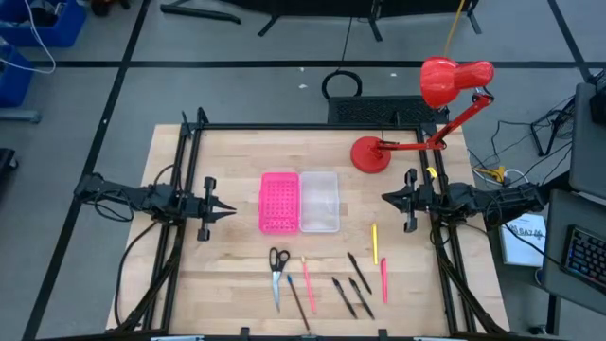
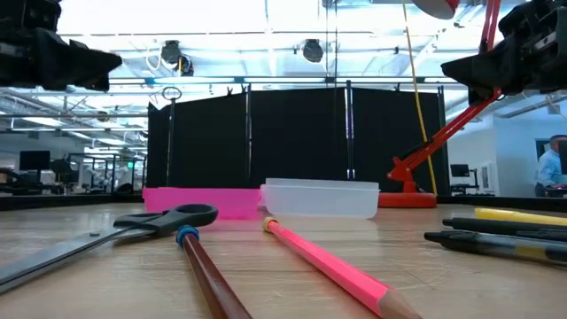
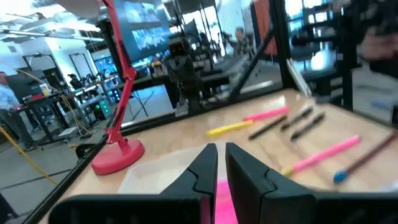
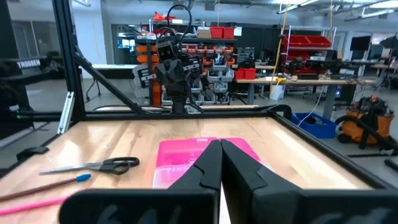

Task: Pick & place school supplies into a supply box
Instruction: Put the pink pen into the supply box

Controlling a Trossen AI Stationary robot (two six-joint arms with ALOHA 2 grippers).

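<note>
Supplies (image 1: 327, 277) lie loose along the bench's lower centre, the clear box (image 1: 320, 201) empty mid-frame, both grippers (image 1: 225, 211) (image 1: 388, 197) parked with only the right's fingers together, so the nearer right one should open wide before descending squarely over the yellow pencil (image 1: 374, 242).

Two arms, both black, angular jointed segments. Left gripper (image 1: 227, 210): two dark tapered fingers ending in pointed tips; wide black crossbar behind fingers. Right gripper (image 1: 387, 198): same build, same crossbar. Black cables trail from each arm base toward near table edge. Wrist views: fingers (image 3: 202, 171) matte black, wedge-shaped, faceted, rising from broad flat black base.
</note>
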